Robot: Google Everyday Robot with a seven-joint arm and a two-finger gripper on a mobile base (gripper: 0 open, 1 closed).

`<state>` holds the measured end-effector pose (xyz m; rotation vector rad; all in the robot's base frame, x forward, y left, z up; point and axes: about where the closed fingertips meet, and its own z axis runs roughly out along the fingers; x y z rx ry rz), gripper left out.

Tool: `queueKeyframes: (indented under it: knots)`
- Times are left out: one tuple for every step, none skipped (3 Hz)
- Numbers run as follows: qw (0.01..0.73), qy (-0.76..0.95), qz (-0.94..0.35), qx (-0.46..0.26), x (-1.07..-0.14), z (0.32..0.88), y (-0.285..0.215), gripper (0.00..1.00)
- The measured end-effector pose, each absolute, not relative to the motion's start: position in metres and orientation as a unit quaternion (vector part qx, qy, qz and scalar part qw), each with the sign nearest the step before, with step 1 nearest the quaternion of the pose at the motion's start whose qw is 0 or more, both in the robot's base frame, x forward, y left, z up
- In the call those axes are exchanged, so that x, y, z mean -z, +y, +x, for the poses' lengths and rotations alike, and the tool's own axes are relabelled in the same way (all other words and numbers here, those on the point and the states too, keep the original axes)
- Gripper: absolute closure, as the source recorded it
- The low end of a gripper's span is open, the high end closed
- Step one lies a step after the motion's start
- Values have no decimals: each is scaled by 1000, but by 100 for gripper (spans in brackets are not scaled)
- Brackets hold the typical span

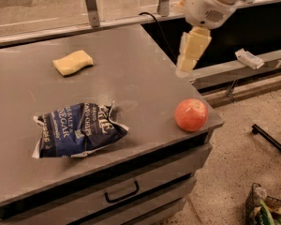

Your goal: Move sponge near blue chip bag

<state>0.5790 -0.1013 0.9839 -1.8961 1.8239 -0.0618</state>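
The sponge (73,62), a small pale yellow block with wavy sides, lies on the grey table top (131,74) at the back left. The blue chip bag (78,130), crumpled with white lettering, lies near the front left, well apart from the sponge. My gripper (187,64) hangs from the white arm at the upper right, above the table's right edge, far from the sponge and holding nothing I can see.
An orange-red apple (191,115) sits at the table's front right corner, just below the gripper. A drawer handle (122,193) shows on the cabinet front. A rail with a small white object (248,58) runs at right. A basket stands on the floor.
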Motion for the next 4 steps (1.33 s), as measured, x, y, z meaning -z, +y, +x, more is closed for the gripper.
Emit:
queueKeyframes:
  knots:
    - [312,649,-693,-4,-981,617,-57,0]
    - [354,634,-687,-43,-978,644,-4,0]
    - [360,618,-696,-61,-973,655,45,0]
    - [360,618,-696,-61,-973,655,45,0]
